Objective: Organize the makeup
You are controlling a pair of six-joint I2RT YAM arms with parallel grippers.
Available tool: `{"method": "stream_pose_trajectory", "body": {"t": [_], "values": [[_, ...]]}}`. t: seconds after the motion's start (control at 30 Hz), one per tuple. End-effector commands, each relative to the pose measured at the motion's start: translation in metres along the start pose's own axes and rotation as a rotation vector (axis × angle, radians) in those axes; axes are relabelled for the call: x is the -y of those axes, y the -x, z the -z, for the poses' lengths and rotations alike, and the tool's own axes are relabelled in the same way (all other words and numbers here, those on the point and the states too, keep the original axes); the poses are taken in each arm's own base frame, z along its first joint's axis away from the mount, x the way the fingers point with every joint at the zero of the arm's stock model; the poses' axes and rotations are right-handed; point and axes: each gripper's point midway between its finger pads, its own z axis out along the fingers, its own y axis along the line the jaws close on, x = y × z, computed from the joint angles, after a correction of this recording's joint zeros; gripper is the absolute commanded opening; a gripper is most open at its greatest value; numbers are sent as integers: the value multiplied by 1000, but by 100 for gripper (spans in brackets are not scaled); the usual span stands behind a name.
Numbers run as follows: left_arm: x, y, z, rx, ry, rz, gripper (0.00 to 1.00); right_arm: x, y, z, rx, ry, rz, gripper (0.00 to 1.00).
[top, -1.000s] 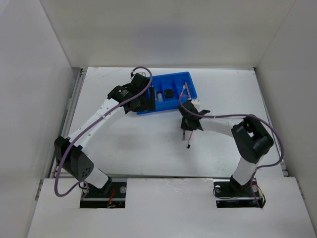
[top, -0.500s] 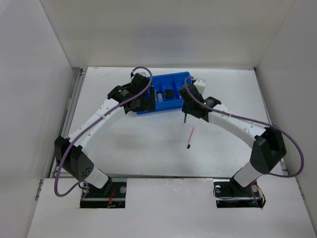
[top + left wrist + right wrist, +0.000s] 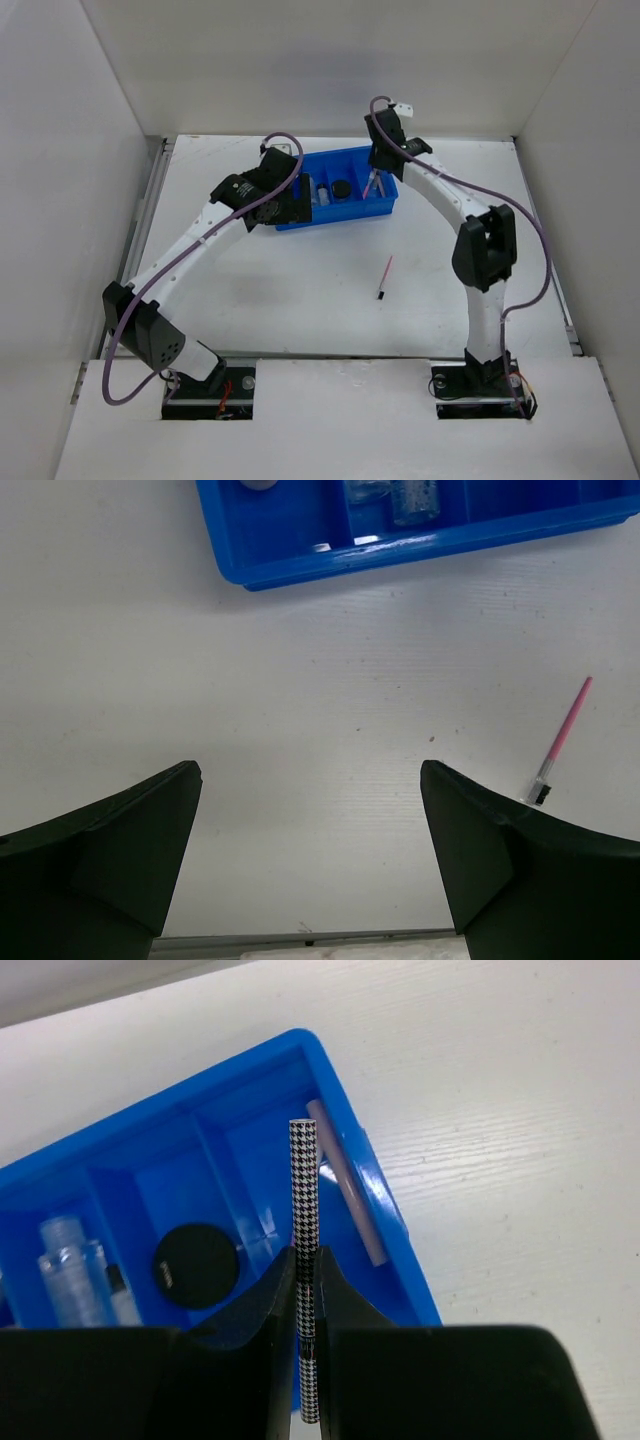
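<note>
Overhead view first: you have the blue tray (image 3: 352, 207) toward the far edge of the table (image 3: 290, 295), roughly midway between the left and right edges. Your right claw (image 3: 376, 172) hangs over the tray's right end. Your left claw (image 3: 288, 208) is at the tray's left end. A round black jar (image 3: 341, 188) sits in a middle compartment. A pink pencil (image 3: 385, 277) lies alone on bare table near the middle, well apart from the tray.

From the left wrist, your left claw (image 3: 310, 775) is spread wide with nothing between its fingers, above bare table. The tray's (image 3: 400, 550) near wall runs across the top, and the pink pencil (image 3: 565, 735) lies just beside the right finger.

From the right wrist, your right claw (image 3: 308, 1280) is pressed together on a houndstooth pencil (image 3: 305, 1190), pinching it near its lower end over the tray (image 3: 240, 1070). A mauve pencil (image 3: 345, 1185) lies along the tray's end compartment. The black jar (image 3: 197, 1265) is in the next compartment, and a clear bottle (image 3: 75, 1270) lies beyond it.
</note>
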Motion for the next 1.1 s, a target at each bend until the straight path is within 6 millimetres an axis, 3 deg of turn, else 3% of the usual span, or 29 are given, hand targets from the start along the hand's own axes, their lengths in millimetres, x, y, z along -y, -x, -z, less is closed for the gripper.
{"method": "stream_pose_trajectory", "body": {"t": [0.0,0.03,0.1,0.13,0.17,0.2,0.23,0.3,0.37,0.4,0.43,0.47,0.5,0.57,0.6,0.63,0.67,0.7,0.73,0.8,0.83,0.9,0.93,1.07], "values": [[-2,7,8,30,-11,0,89,-17,22,-4,20,53,20,11],[-2,7,8,30,-11,0,89,-14,14,-20,4,35,24,12],[-2,6,7,21,-6,-4,89,-12,12,-30,-6,21,25,14],[-2,6,7,21,-6,-4,89,-9,13,-35,-6,13,21,20],[-2,6,7,21,-6,-4,89,-12,15,-34,-6,29,17,36],[-2,6,7,21,-6,-4,89,-13,17,-34,2,33,13,36],[-2,6,7,21,-6,-4,89,-10,18,-36,-1,34,8,47],[-2,6,7,21,-6,-4,89,-11,29,-23,16,58,-4,55],[-2,5,4,13,-1,-6,89,-6,24,-14,8,65,-13,56],[-2,5,4,13,-1,-6,89,-6,41,8,43,98,-45,56],[-3,2,2,6,3,-9,89,-2,42,17,52,103,-59,56],[-2,4,2,14,-2,-6,89,9,9,16,-13,97,-41,56],[-3,-1,-3,-3,8,-12,89,16,22,41,24,119,-72,55],[-2,-4,-8,-11,12,-15,89,23,6,56,6,144,-127,55],[0,-6,-11,-24,7,-18,89,39,-36,53,-71,120,-113,54],[1,-4,-11,-17,3,-15,89,44,-35,70,-57,145,-156,54],[3,-5,-11,-22,-8,-15,89,51,-51,74,-89,143,-159,54],[4,-3,-12,-15,-12,-12,89,63,-89,75,-157,120,-140,54],[4,-3,-12,-15,-12,-12,89,69,-93,84,-156,120,-157,54],[7,-1,-12,-10,-27,-9,89,69,-123,96,-209,127,-160,54],[7,-1,-12,-10,-27,-9,89,78,-148,98,-250,106,-149,54],[9,-4,-14,-23,-32,-11,89,84,-165,110,-275,101,-173,54],[11,-5,-14,-28,-42,-11,89,88,-186,116,-312,99,-175,54],[10,-5,-14,-28,-42,-20,89,90,-225,125,-382,116,-161,54]]}}
